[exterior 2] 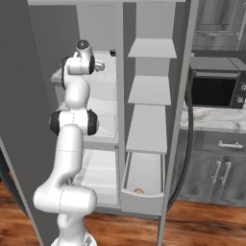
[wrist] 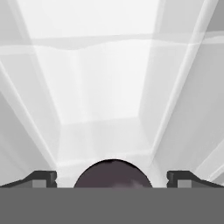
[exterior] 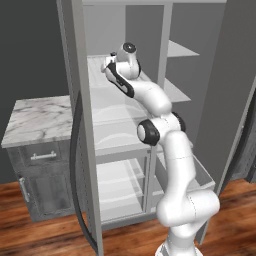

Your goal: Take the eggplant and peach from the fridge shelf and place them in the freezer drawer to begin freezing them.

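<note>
Pale grey fridge walls and white shelves fill the scene, with both doors swung wide and a wooden floor below. On the hand view the fingers stand fully spread, their dark tips far apart at left and right, and the eggplant sits directly between them, a dull dark-purple dome with a clear gap on each side; neither tip touches it. Beyond the fingers the fridge shelf stretches away bare and white toward the back wall, its raised clear edge crossing just ahead of the eggplant, and slanting side walls close in on both sides, the right one nearer. From the left base view the arm reaches up into the upper left compartment, the hand above the shelf with open room overhead. Far below the fingers, on the right base view, the freezer drawer is pulled out with its low front wall toward the camera, and the peach lies inside against that front wall.
</note>
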